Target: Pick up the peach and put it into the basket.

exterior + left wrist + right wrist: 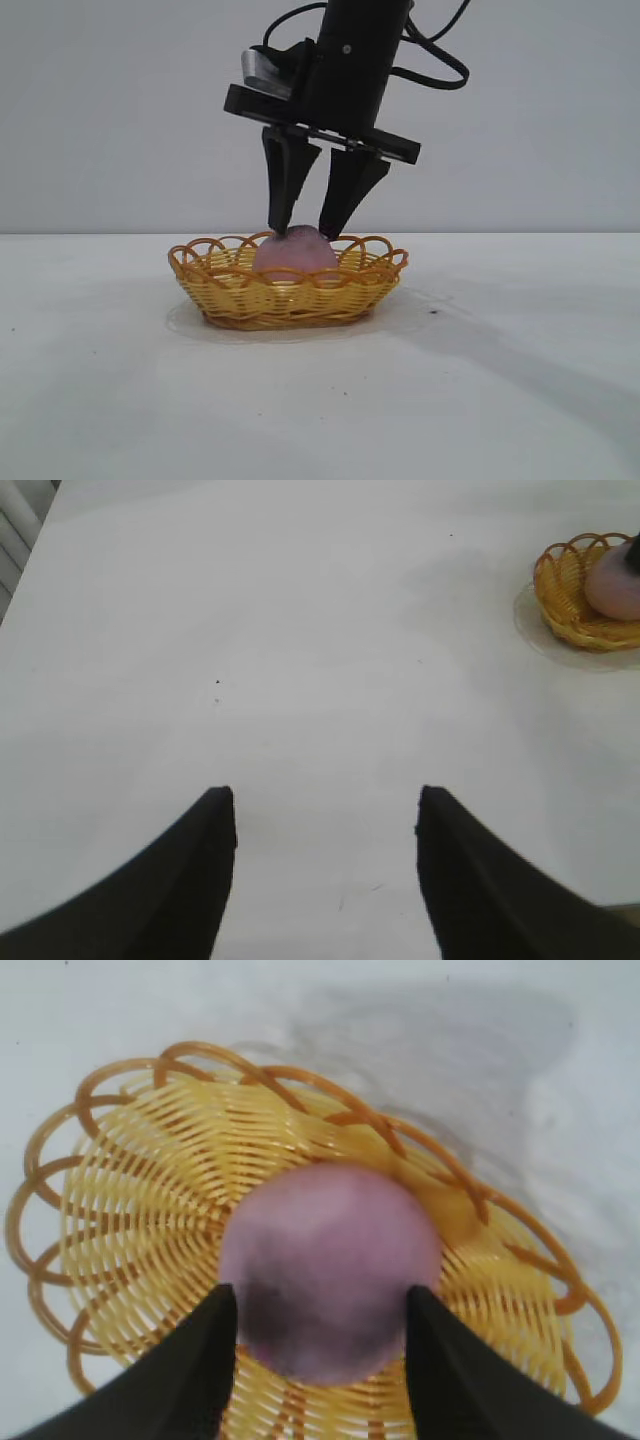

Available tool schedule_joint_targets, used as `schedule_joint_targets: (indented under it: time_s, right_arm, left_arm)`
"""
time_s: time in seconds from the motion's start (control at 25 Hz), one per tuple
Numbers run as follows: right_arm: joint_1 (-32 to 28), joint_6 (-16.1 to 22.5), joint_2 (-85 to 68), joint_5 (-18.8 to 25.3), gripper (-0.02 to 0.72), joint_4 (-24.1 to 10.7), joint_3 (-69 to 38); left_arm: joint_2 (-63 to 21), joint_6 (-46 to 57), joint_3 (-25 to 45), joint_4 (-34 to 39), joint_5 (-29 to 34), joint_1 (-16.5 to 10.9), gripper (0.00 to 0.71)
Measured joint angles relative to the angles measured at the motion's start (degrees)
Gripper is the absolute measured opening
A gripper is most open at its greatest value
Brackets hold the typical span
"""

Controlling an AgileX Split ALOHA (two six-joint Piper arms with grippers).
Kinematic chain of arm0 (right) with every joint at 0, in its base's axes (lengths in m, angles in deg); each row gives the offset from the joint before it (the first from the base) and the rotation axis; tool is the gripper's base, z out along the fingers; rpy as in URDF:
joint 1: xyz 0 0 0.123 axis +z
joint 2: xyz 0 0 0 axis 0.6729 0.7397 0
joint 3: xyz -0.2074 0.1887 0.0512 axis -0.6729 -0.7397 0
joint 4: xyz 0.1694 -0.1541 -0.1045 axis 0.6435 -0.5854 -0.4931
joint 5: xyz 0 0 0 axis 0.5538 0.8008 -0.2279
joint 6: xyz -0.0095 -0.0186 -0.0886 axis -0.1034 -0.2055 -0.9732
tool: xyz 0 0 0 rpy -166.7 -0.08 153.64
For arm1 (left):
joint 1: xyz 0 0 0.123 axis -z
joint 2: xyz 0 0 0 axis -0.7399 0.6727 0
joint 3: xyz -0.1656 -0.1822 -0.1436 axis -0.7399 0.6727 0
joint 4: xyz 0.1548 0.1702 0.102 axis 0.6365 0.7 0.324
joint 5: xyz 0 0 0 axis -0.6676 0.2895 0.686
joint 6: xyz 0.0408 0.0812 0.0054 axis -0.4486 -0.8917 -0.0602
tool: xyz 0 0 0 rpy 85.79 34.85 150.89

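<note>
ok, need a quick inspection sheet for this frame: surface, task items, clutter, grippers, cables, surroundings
Surface: white table, a few tiny dark specks, otherwise bare.
Job's things: peach sits inside the basket; basket stands flat on the table.
Clutter: nothing seen.
Grippers: right gripper points down over the basket, fingers straddling the peach at its sides; whether they grip or have let go cannot be told. Left gripper is off to the side over bare table, fingers spread, holding nothing.
Cables: black cable loops beside the right arm, well above the basket.
Surroundings: plain pale wall behind the table.
</note>
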Motion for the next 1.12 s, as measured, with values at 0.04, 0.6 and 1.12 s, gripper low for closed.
schedule_joint_targets:
  time_s: [0.04, 0.6, 1.12]
  right_arm:
    - [0.00, 0.00, -0.26, 0.90, 0.343, -0.39, 1.03]
    - [-10.73, 5.59, -1.80, 6.99, 0.343, -13.02, 11.57]
    - [-26.80, 6.96, -2.13, 7.10, 0.343, -13.29, 11.16]
  left_arm:
    - [0.00, 0.00, 0.00, 0.00, 0.00, 0.00, 0.393]
    - [0.00, 0.00, 0.00, 0.00, 0.00, 0.00, 0.393]
    - [0.00, 0.00, 0.00, 0.00, 0.00, 0.00, 0.393]
